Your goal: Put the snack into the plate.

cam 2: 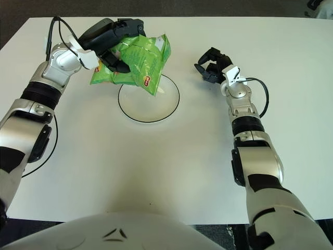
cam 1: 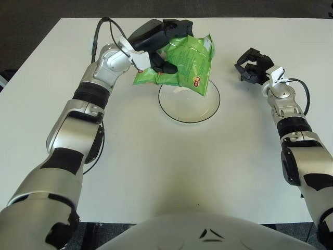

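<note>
Left eye view: white rectangular table (cam 1: 156,172) fills most of the frame, dark floor along the top edge.
Snack: crinkled green foil snack bag (cam 1: 184,65), upper centre of the frame, held in the air and tilted, its lower right corner hanging over the far rim of the plate.
Plate: round white plate with a thin dark rim (cam 1: 189,100), centre, just below the bag.
Left hand (cam 1: 158,44): upper centre-left, black fingers clamped around the bag's left end.
Right hand (cam 1: 252,65): upper right, beside the plate's right side, fingers curled inward, holding nothing.
</note>
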{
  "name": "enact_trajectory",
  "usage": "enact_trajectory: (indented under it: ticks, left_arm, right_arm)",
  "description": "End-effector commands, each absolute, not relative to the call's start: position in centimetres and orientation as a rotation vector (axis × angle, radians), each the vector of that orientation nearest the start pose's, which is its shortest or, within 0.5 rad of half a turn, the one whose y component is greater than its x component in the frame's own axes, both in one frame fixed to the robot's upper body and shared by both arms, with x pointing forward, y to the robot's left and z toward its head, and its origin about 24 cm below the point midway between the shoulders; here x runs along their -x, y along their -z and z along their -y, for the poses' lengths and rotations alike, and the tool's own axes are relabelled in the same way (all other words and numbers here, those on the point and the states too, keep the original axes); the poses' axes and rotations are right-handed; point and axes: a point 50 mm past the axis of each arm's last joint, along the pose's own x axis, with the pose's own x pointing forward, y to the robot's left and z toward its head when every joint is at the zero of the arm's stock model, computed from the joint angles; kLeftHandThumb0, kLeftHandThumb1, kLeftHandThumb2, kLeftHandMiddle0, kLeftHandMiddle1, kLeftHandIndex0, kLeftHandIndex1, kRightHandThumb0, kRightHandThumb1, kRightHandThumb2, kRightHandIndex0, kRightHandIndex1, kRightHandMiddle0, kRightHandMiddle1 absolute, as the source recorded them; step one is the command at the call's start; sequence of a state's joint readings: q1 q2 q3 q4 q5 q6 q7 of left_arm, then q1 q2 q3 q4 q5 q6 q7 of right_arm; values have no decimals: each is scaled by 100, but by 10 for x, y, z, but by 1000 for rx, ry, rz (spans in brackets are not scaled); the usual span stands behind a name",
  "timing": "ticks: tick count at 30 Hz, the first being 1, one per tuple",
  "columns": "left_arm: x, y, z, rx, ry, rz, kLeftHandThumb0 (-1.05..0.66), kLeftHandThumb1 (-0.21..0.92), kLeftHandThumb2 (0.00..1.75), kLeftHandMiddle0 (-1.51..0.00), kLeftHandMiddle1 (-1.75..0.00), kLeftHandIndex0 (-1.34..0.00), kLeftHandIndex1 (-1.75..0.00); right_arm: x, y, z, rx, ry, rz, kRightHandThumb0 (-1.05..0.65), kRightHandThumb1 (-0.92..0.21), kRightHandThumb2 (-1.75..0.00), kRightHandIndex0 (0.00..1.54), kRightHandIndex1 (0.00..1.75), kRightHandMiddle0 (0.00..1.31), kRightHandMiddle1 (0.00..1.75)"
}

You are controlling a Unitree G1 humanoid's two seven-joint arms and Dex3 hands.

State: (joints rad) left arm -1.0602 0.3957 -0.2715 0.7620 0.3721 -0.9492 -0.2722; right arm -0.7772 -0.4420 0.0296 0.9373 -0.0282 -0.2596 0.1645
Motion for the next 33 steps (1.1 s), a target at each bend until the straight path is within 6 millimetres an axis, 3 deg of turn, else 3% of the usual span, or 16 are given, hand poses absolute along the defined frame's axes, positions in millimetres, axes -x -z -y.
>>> enact_trajectory:
  ticks: [1, 12, 19, 20, 22, 23, 24, 26, 27, 29, 33]
  left_arm:
    - [-349, -248, -82, -1051, 754, 1077, -42, 45, 114, -84, -175, -50, -175]
    - [-349, -243, -68, -1062, 788, 1059, -42, 47, 112, -83, -175, -48, -175]
    - [-349, -244, -66, -1096, 824, 1036, -40, 51, 106, -67, -175, -45, -175]
    - [-349, -244, -65, -1112, 850, 1016, -26, 46, 113, -60, -175, -44, -174]
    - [-349, -245, -64, -1141, 898, 978, -13, 49, 108, -52, -172, -40, -169]
    - [-349, -245, -64, -1150, 916, 964, -11, 56, 96, -51, -168, -39, -165]
    - [-349, -246, -64, -1165, 939, 947, -7, 68, 72, -50, -159, -38, -157]
    - [-348, -248, -65, -1183, 971, 925, -3, 82, 48, -49, -149, -32, -151]
    - [-347, -249, -65, -1188, 981, 918, -13, 83, 42, -46, -138, -31, -140]
    - [-346, -252, -67, -1198, 999, 908, -41, 88, 24, -47, -97, -32, -97]
    - [-345, -255, -67, -1197, 1024, 898, -60, 91, 15, -54, -56, -36, -60]
  right_arm:
    - [-359, -56, 236, 493, -126, -204, -36, -91, -39, 66, 168, 37, 159]
    - [-359, -56, 235, 499, -129, -204, -36, -92, -36, 66, 167, 38, 158]
    - [-359, -56, 235, 502, -130, -206, -36, -92, -35, 66, 167, 38, 157]
    - [-359, -56, 235, 503, -130, -206, -36, -92, -35, 66, 167, 38, 157]
    - [-359, -56, 235, 504, -131, -207, -36, -92, -35, 66, 167, 38, 157]
    - [-359, -56, 235, 504, -131, -207, -36, -92, -35, 66, 167, 38, 157]
    - [-359, -56, 235, 505, -131, -207, -36, -92, -35, 66, 167, 38, 157]
    - [-359, -56, 235, 506, -131, -208, -36, -92, -35, 66, 167, 38, 157]
    - [-359, -56, 235, 507, -131, -208, -36, -92, -35, 66, 167, 38, 157]
    - [-359, -56, 235, 508, -131, -208, -36, -92, -35, 65, 167, 38, 157]
    - [-359, -56, 235, 512, -131, -208, -36, -92, -35, 65, 167, 38, 157]
